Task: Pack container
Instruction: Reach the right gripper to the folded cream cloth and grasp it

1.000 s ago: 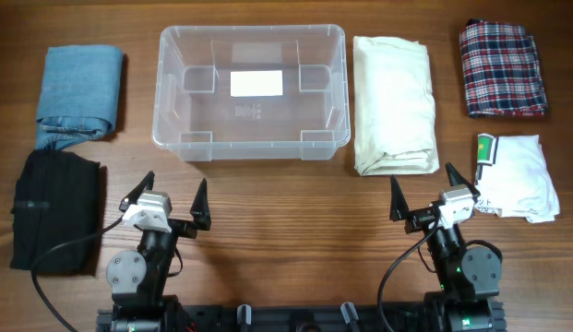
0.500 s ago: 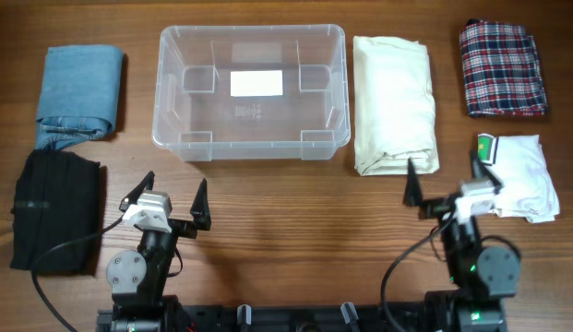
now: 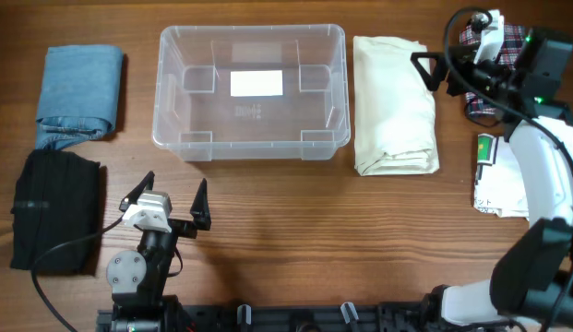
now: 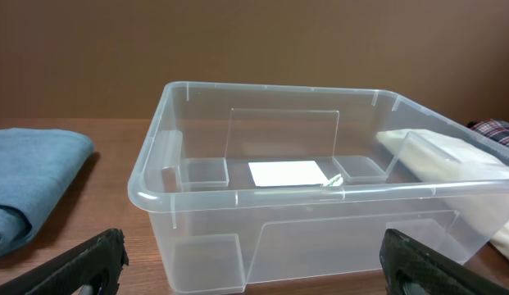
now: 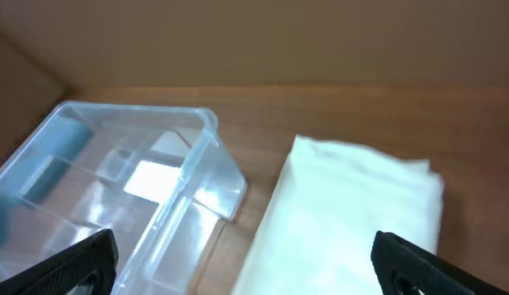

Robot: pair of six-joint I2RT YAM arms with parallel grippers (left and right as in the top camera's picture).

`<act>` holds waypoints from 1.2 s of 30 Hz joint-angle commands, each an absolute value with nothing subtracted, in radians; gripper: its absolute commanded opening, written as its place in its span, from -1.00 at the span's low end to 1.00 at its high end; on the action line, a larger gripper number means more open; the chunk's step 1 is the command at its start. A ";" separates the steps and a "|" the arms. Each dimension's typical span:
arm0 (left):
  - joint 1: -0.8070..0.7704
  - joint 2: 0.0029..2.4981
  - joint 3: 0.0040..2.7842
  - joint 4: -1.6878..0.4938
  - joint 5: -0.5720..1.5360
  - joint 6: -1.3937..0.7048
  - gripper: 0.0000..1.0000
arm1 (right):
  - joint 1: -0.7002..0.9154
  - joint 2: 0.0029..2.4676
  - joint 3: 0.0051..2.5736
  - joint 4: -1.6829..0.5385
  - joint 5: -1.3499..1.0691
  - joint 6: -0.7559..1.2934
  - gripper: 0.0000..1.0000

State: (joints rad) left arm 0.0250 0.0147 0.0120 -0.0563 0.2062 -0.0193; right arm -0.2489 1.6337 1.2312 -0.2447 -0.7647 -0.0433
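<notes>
Cloth comes first at the far left of the overhead view: a folded blue denim garment [image 3: 80,92] in the upper left, and a folded black garment [image 3: 53,210] just below it, both flat on the wooden worktop [image 3: 295,203]. Right of the black garment, low in the frame, the left gripper [image 3: 175,178] sits with its jaws spread wide and nothing between them, facing the container's near wall but apart from it.

The container [image 3: 252,150], a clear plastic bin with rounded corners, stands upright in the upper middle of the frame. A white label [image 3: 256,83] shows on its bottom, and no garment lies inside.

Just beside its right wall lies a folded cream garment [image 3: 392,101], long side running up and down the frame. In the upper right the right arm reaches in above the worktop. The right gripper [image 5: 242,238] also has its jaws spread, holding nothing, and its wrist view looks across the cream garment toward the container. A red plaid garment [image 3: 515,37] lies partly hidden under that arm. Below it, a folded white garment [image 3: 494,180] with a green tag [image 3: 489,148] rests at the right edge, partly covered by the arm.
</notes>
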 commanded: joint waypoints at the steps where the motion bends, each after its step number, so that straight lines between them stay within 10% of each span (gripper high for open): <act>1: 0.019 0.009 0.006 -0.057 0.200 -0.007 1.00 | -0.277 1.670 1.261 -0.240 -0.784 0.007 1.00; 32: 0.019 0.009 0.006 -0.057 0.200 -0.007 1.00 | -0.286 2.228 1.261 -0.269 -0.776 -0.194 0.98; 36: 0.020 0.009 0.006 -0.057 0.200 -0.007 1.00 | -0.265 2.228 1.261 -0.261 -0.823 -0.180 0.45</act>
State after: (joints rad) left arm 0.0250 0.0147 0.0120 -0.0563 0.2062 -0.0193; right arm -0.2905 2.1551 1.2957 -0.2352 -0.8124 -0.2092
